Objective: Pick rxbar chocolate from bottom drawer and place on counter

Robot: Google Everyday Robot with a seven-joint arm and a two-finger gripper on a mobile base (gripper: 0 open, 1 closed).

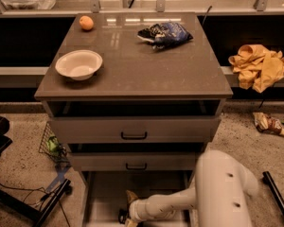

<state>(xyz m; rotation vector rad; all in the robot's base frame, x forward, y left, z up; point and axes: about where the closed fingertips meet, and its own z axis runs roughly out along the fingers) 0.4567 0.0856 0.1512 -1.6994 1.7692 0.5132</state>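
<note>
The bottom drawer (104, 193) is pulled open below the two upper drawers, and its pale floor shows. My gripper (129, 211) reaches down into it on the white arm (217, 188), at the drawer's front middle. A small dark shape (122, 217) lies right at the gripper and looks like the rxbar chocolate, mostly hidden by the gripper. I cannot tell whether it is held. The counter (132, 74) is the glossy brown-grey top of the cabinet.
On the counter are a white bowl (79, 64) at the left, an orange (86, 22) at the back left and a dark-blue chip bag (164, 33) at the back. A yellow cloth (258, 66) lies on the right ledge. Cables and a black stand (19, 202) are on the floor at the left.
</note>
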